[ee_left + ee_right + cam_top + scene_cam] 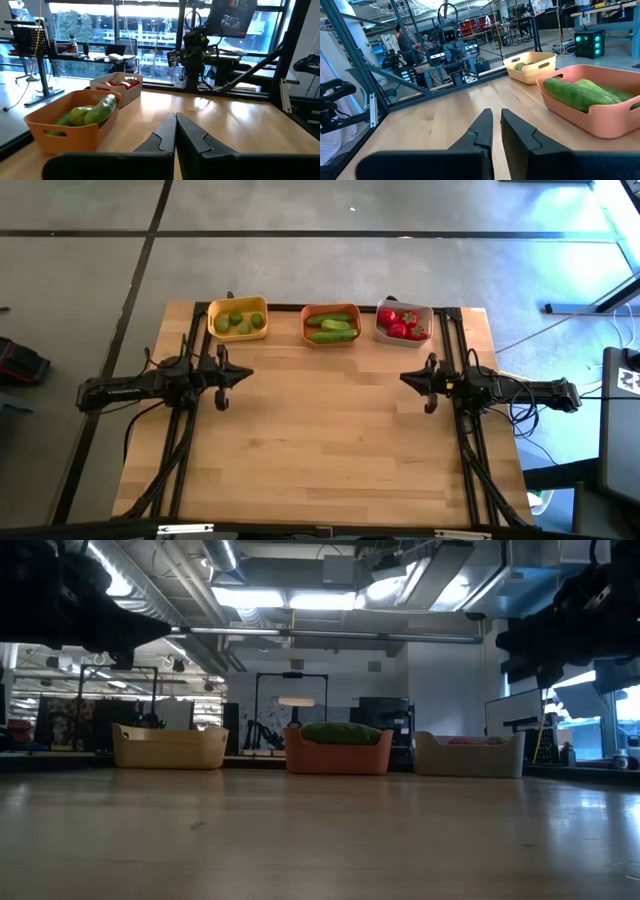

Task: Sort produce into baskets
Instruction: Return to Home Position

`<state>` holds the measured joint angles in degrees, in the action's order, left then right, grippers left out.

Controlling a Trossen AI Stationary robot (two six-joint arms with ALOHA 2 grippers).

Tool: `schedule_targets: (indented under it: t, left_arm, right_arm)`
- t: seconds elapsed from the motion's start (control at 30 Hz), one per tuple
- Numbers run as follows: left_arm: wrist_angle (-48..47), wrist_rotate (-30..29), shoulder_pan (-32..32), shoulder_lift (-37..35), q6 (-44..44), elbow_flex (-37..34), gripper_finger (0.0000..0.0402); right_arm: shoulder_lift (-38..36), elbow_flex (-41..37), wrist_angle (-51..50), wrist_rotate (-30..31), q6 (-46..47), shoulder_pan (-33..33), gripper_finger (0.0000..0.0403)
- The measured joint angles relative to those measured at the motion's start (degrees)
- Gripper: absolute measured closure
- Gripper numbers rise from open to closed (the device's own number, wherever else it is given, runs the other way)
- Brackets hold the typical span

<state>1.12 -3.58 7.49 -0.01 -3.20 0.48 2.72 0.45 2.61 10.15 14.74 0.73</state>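
Here, wooden table (320, 450) under ceiling lights (300, 598).

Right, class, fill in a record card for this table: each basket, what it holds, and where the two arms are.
Yellow basket: limes; left end of the row
Orange basket: cucumbers; middle
White basket: tomatoes; right end
Left gripper: above the table's left side, fingers shut, holding nothing
Right gripper: above the table's right side, holding nothing
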Motion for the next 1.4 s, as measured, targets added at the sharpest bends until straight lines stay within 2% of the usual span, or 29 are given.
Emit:
schedule_targets:
  t: [0.67, 0.97, 1.1, 1.27, 1.4]
  left_arm:
    - [-0.2, 0.3, 0.0, 0.5, 1.0, 0.0, 0.0390]
    - [-0.2, 0.4, 0.0, 0.5, 1.0, 0.0, 0.0387]
    - [-0.2, 0.4, 0.0, 0.5, 1.7, 0.0, 0.0387]
    - [1.9, 0.3, 0.0, 0.5, 7.8, 0.1, 0.0387]
    - [-0.2, 0.4, 0.0, 0.5, 7.0, 0.1, 0.0386]
  right_arm:
    - [0.0, 0.0, -0.1, 0.8, -0.7, 0.0, 0.0368]
    - [0.0, 0.0, -1.5, -7.2, -1.9, 0.0, 0.0368]
    - [0.0, 0.0, -1.5, -7.3, -2.4, 0.0, 0.0368]
    - [0.0, 0.0, -1.2, -7.2, -3.1, 0.0, 0.0368]
    - [0.0, 0.0, -0.5, -7.1, -3.1, 0.0, 0.0368]
